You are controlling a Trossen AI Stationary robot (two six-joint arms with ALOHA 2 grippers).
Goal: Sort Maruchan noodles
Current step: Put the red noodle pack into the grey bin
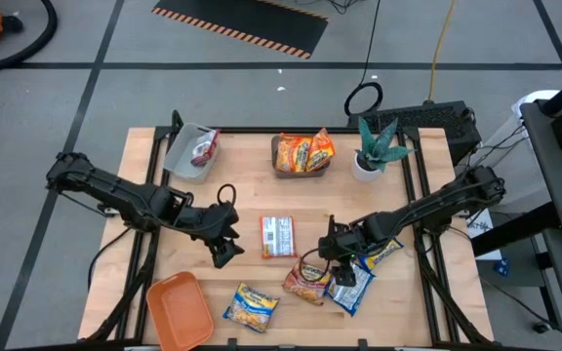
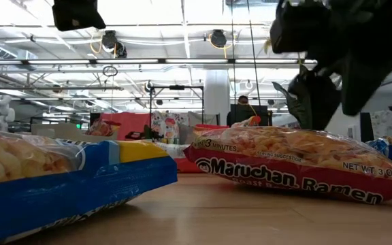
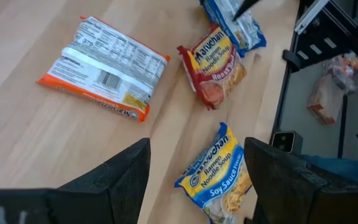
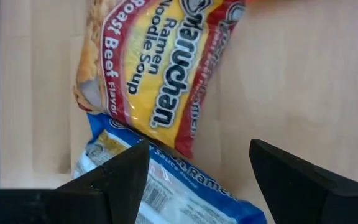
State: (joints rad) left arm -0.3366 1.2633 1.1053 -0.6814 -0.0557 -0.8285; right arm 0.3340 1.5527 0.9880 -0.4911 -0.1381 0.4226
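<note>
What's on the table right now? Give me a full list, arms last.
Loose ramen packets: five. White back up at centre; red roast beef; blue soy sauce at front edge; two blue front right.
Packets in centre tray: orange, count unclear.
Grey tray: one, back left, holds a red packet.
Orange tray: one, front left, nothing in it.
Potted plant: one, green, back right.
Left pincer: open, left of centre.
Right pincer: open, over the roast beef packet.

Bright even overhead light, soft shadows, glare on ceiling lamps (image 2: 218, 37), nearest blue packet (image 2: 60, 184) blurred, perhaps too close
</note>
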